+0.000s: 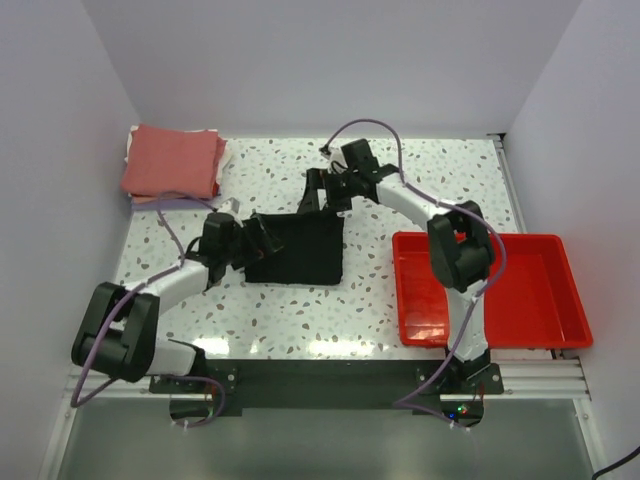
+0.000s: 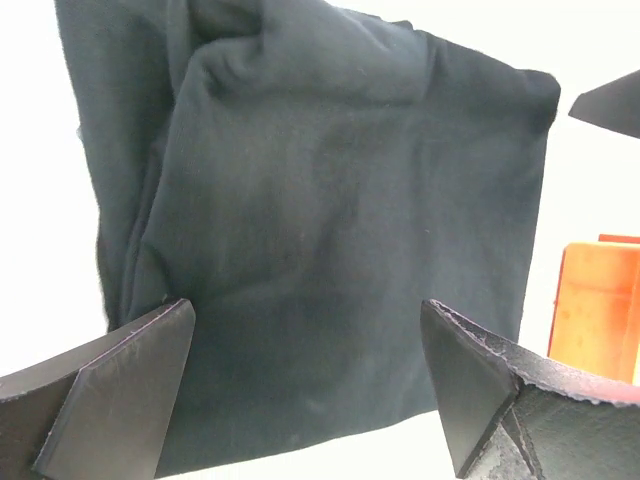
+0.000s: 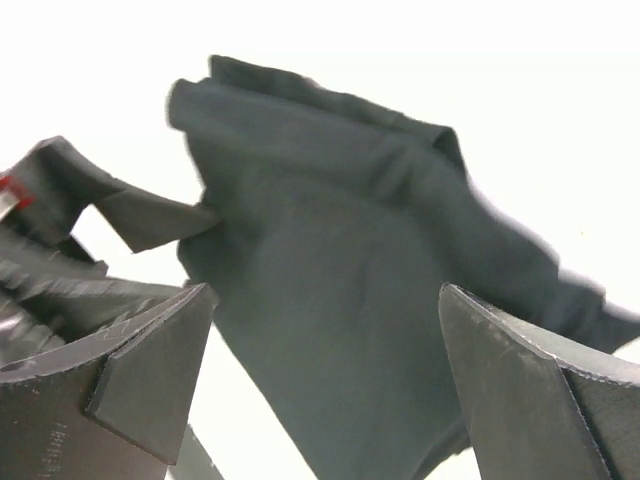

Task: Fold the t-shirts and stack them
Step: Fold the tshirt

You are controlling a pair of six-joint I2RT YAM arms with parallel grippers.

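The black t-shirt point(image 1: 300, 250) lies folded into a rough square in the middle of the table. My left gripper point(image 1: 262, 235) is at its left edge, open, with the cloth point(image 2: 330, 230) spread between and beyond its fingers point(image 2: 120, 390). My right gripper point(image 1: 322, 192) is at the shirt's far edge, open, over bunched folds point(image 3: 360, 290). Neither gripper holds cloth. A folded stack sits at the far left corner: the salmon-red shirt point(image 1: 172, 160) on top, white edges point(image 1: 222, 152) and a lavender edge point(image 1: 165, 203) showing beneath.
The red plastic tray point(image 1: 540, 300) stands at the right near the table's edge; its corner shows orange in the left wrist view point(image 2: 600, 310). White walls close in the table on three sides.
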